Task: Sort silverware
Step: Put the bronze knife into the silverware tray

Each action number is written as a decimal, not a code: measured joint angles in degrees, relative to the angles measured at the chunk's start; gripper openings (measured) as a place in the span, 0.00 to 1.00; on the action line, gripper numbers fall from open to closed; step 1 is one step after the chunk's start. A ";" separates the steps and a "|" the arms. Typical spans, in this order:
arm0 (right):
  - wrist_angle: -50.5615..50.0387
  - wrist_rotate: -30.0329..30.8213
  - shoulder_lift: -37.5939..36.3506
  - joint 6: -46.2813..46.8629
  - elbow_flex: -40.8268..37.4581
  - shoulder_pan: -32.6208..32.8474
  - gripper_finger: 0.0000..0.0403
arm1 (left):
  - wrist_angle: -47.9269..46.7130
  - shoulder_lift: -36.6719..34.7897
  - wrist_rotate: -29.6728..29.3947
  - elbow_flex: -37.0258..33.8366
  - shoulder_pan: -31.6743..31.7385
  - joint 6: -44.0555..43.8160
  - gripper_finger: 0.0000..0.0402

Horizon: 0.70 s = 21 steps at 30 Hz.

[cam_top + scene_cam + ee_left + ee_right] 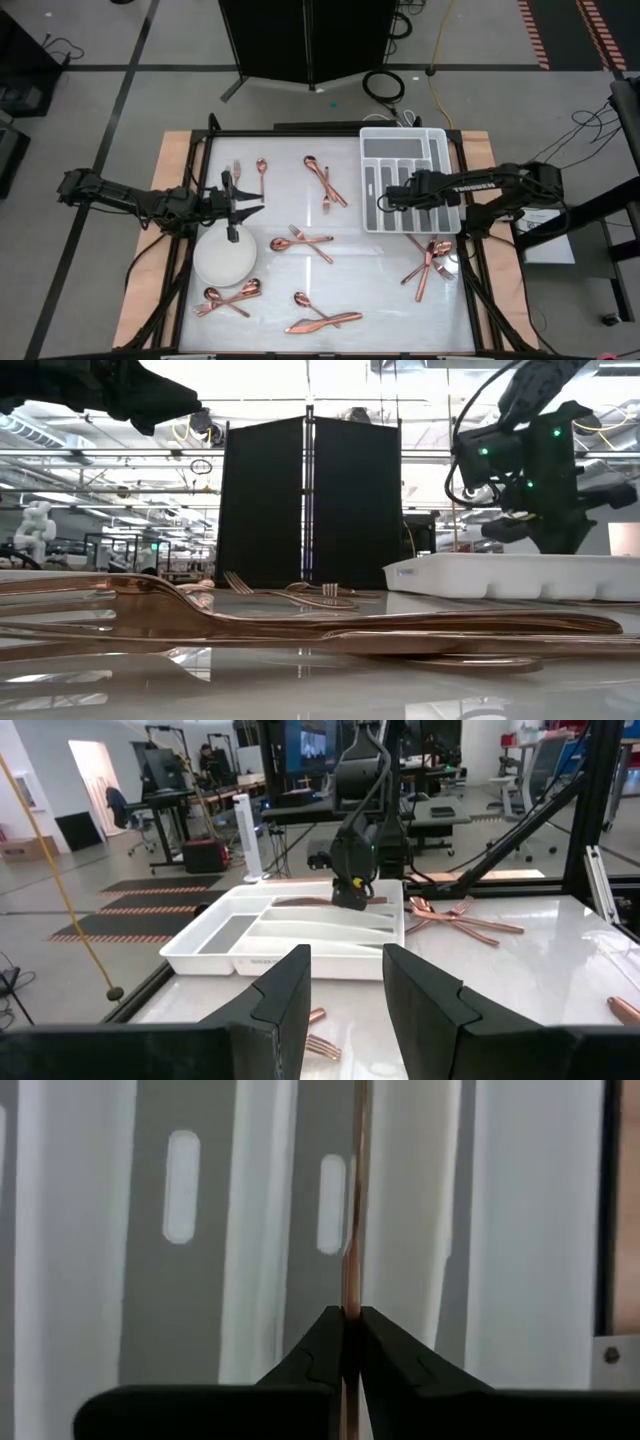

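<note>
Copper silverware lies scattered in small heaps on the white table: near the far edge [325, 180], at the middle [300, 240], by the near edge [320, 320] and at the right [430, 260]. My right gripper [383, 198] hovers over the white compartmented tray [440, 150], shut on one thin copper piece [352, 1230]. My left gripper [252, 206] is open and holds nothing. It stands above the table just beyond the round white plate [225, 258], pointing toward the tray [300, 935]. My right gripper pinches a slim copper piece [351, 1295] between its two fingertips, coming from above with the fingers pointing down. The piece shows edge-on. In the left wrist view it lies level under the fingers [300, 902], over the tray's compartments. Whether it touches the tray I cannot tell.
A black folding screen [305, 40] stands beyond the table's far edge. Cables [385, 85] lie on the floor there. The tray fills the far right corner, and the plate sits at the near left. Bare table shows between the heaps.
</note>
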 joint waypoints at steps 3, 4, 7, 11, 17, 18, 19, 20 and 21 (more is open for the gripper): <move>0.89 -2.36 0.00 0.57 -0.24 0.07 0.04 | 0.01 0.02 0.00 0.00 0.00 -0.02 0.32; 1.07 -2.73 0.00 0.59 -0.24 0.39 0.04 | 0.01 0.00 0.00 0.00 0.00 0.00 0.32; 1.56 -2.82 0.00 1.09 -0.26 1.12 0.04 | 0.01 0.00 0.00 0.00 0.00 0.00 0.32; 1.47 -4.32 0.00 1.09 -0.26 1.90 0.04 | 0.03 0.00 0.00 0.00 0.00 -0.02 0.32; 1.45 -4.05 0.00 0.89 -0.26 2.29 0.07 | 0.05 0.01 0.00 0.00 0.00 -0.02 0.32; 1.47 -4.04 0.00 0.88 -0.26 2.29 0.08 | 0.05 0.02 0.00 0.00 0.00 -0.02 0.32; 1.45 -3.96 0.00 0.86 -0.26 2.29 0.10 | 0.05 0.01 0.00 0.00 0.00 -0.02 0.32; 1.44 -3.89 0.00 0.72 -0.26 2.29 0.11 | 0.05 0.02 0.00 0.00 0.00 -0.02 0.32; 1.42 -3.88 0.00 0.32 -0.26 2.29 0.13 | 0.05 0.02 0.00 0.00 0.00 -0.02 0.32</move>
